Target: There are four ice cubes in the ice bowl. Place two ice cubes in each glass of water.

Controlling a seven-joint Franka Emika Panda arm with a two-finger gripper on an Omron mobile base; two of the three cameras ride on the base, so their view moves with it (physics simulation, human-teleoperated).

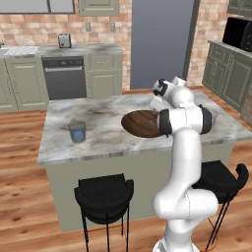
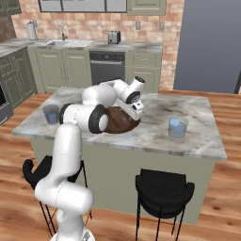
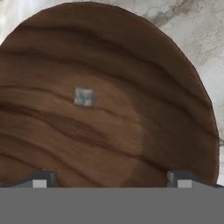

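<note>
Gripper (image 3: 112, 178) hangs over the ice bowl (image 3: 144, 65), jaws spread wide, likely to grip the bowl itself, with the 1 ice cube (image 3: 83, 96) at upper left.

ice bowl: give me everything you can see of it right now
The ice bowl is a wide, shallow, round dish, dark brown with a wavy wood grain and a slightly lighter flat centre. It sits flat on the grey marbled island counter, near the middle, between the two glasses and touching neither. In the hand view one small pale ice cube lies in it, left of centre. The open gripper hangs over it, not touching as far as I can tell. From the base cameras the arm hides part of it.
</note>
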